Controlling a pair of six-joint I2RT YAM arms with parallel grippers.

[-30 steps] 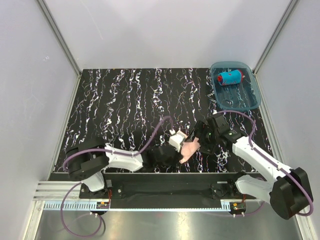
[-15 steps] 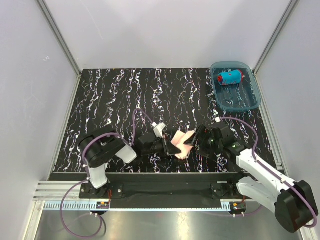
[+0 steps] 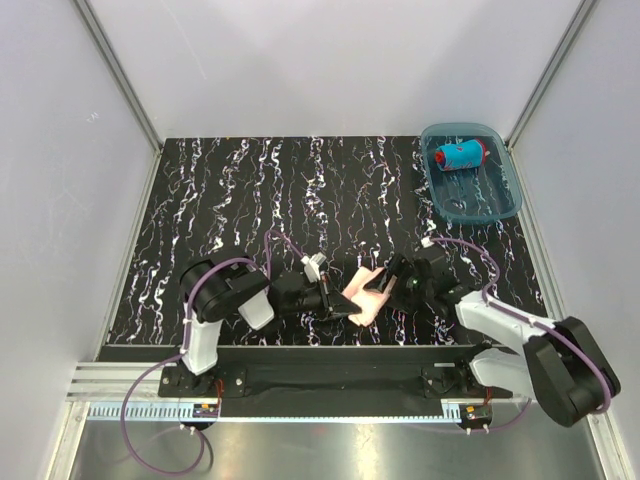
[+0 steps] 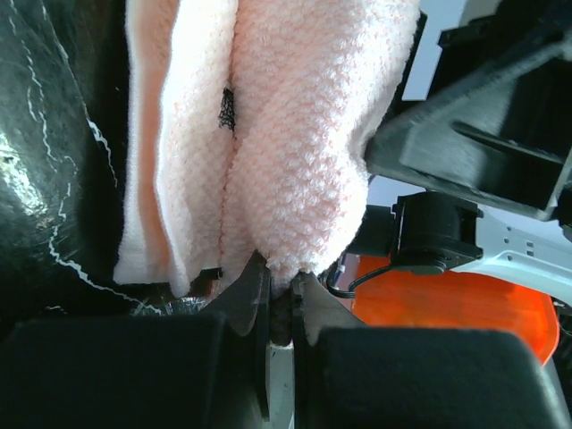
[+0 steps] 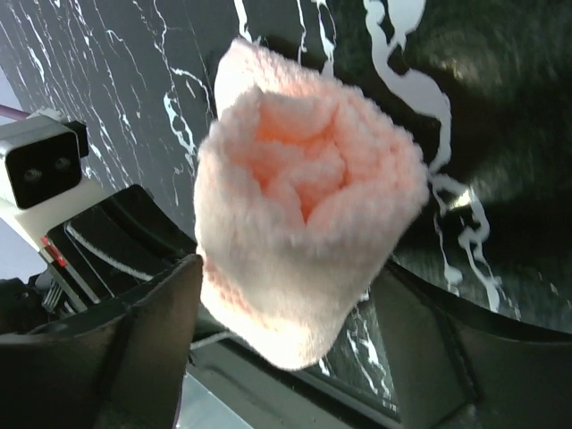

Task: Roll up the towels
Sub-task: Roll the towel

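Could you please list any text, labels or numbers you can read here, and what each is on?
No readable text anywhere.
The marked strip along the front rail is too small to read.
The blue towel shows only a red pattern.
The pink towel carries only a small dark speck.

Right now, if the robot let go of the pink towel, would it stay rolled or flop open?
Probably flop: the peach-pink towel bunches in soft folds where the left pincer pinches its edge. Its roll looks loose inside the right pincer, so it may well unwind. The fluffy knit likely grips, not slips.
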